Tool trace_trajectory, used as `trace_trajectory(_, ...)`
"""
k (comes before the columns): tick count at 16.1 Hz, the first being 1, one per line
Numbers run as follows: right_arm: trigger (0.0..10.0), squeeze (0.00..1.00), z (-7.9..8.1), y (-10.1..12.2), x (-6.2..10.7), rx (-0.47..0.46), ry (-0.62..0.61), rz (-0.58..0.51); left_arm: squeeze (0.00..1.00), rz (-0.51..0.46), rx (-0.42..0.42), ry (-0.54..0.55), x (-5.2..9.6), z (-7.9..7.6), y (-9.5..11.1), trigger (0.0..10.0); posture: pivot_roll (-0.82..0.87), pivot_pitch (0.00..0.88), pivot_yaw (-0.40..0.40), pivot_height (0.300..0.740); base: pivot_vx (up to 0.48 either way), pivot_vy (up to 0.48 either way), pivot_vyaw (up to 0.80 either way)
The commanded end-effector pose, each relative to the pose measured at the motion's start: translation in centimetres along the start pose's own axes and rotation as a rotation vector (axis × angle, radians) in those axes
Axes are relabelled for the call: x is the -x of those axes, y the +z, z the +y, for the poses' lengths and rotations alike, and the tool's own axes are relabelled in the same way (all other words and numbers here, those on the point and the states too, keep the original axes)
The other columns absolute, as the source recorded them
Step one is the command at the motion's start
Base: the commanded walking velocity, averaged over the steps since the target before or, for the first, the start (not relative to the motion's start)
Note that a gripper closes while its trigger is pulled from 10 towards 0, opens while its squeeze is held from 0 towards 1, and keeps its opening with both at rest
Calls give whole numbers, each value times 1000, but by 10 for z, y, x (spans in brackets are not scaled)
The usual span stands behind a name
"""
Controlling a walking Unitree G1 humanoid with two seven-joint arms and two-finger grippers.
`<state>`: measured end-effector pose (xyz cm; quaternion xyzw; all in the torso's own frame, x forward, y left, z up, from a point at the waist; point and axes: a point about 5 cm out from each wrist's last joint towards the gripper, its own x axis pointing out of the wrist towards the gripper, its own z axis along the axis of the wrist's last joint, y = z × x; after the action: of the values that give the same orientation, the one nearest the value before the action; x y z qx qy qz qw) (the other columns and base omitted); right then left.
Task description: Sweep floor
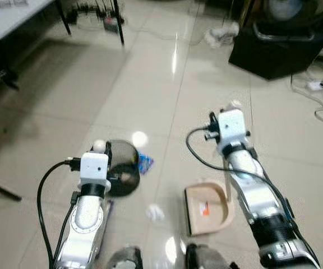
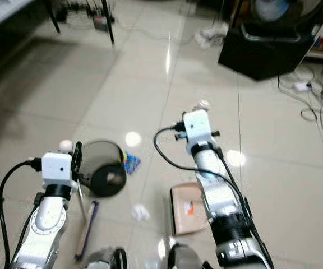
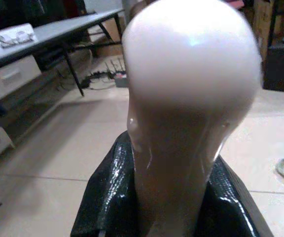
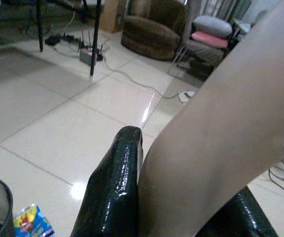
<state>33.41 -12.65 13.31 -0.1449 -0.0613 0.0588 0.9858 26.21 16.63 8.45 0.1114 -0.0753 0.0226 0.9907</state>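
The left gripper (image 3: 171,197) is pinching the rounded top of the broom (image 3: 191,64); its brush end (image 2: 88,227) lies on the floor near the robot. The right gripper (image 4: 181,197) is pinching the beige handle (image 4: 230,123) of the dustpan (image 1: 209,208), which rests on the floor (image 1: 150,84) on the right. Between broom and dustpan lies a paper ball (image 1: 155,212). Farther left, a black bin (image 1: 122,167) stands upright, with a blue wrapper (image 1: 145,163) just beside it.
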Motion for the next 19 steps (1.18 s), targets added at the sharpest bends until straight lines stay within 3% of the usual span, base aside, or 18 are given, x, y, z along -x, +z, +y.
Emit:
trace_trajectory(1,10000,0,6,4,-3,21,9,-42,0,-36,13,24,-3,1,4,10000,-70,330,11,740,0,0,0)
trace_trajectory(4,10000,0,33,6,-6,11,40,-70,0,-66,35,64,-14,1,6,10000,-83,360,2,740,0,0,0)
trace_trajectory(6,10000,0,58,6,3,-11,98,-93,0,-85,65,78,-22,-2,10,10000,-75,364,1,740,0,0,0)
trace_trajectory(8,10000,0,72,2,13,-23,136,-88,0,-87,93,89,-26,-5,12,10000,-77,365,6,740,0,0,0)
trace_trajectory(10,10000,0,77,-2,19,-23,147,-89,0,-86,110,87,-27,-9,12,10000,-77,365,8,740,0,0,0)
trace_trajectory(12,10000,0,78,-7,25,-49,137,-76,0,-87,184,108,-27,-14,14,10000,-77,356,13,740,0,0,0)
trace_trajectory(14,10000,0,79,-5,25,-98,120,-71,0,-115,284,92,-34,-23,24,10000,-79,353,13,740,0,0,0)
trace_trajectory(19,10000,0,86,5,20,-125,148,-102,0,-161,421,84,-47,-31,44,10000,-84,337,11,740,0,0,0)
